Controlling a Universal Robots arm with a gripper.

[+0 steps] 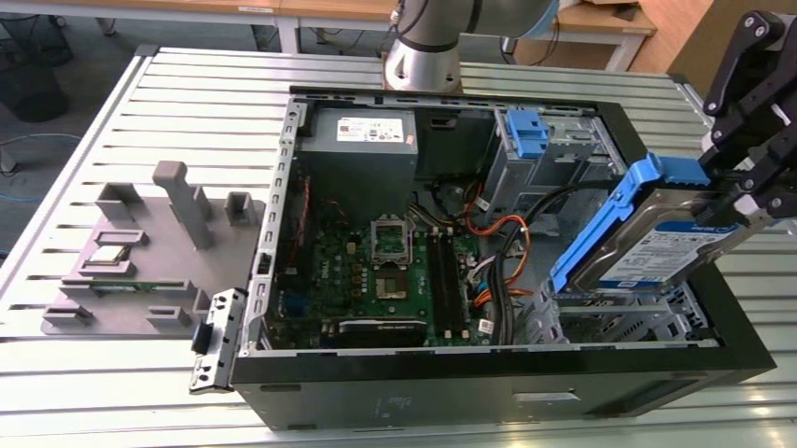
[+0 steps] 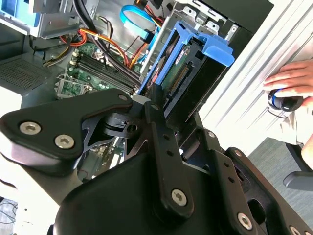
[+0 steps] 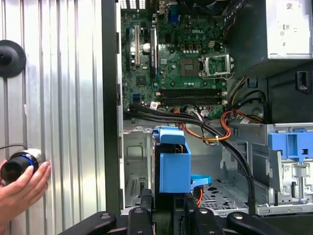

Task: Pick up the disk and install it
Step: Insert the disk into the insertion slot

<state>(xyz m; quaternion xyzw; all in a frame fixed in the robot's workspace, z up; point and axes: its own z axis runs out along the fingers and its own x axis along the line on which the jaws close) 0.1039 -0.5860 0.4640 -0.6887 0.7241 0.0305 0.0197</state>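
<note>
1. One gripper (image 1: 737,198) has its fingers closed on the upper end of the disk (image 1: 660,245) and holds it tilted.
2. The disk hangs over the drive cage (image 1: 622,322), at the exterior view's right side of the open computer case (image 1: 498,371).
3. The motherboard (image 1: 373,271) lies beside this cage.
4. A person's hand (image 3: 22,188) rests on the slatted table (image 1: 187,103).

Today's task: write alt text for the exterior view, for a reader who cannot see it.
The robot's hand holds the disk, a silver drive in a blue bracket, tilted above the open computer case at the exterior view's right. Inside are a green motherboard and grey power supply; a grey fixture sits on the table at the view's left.
</note>
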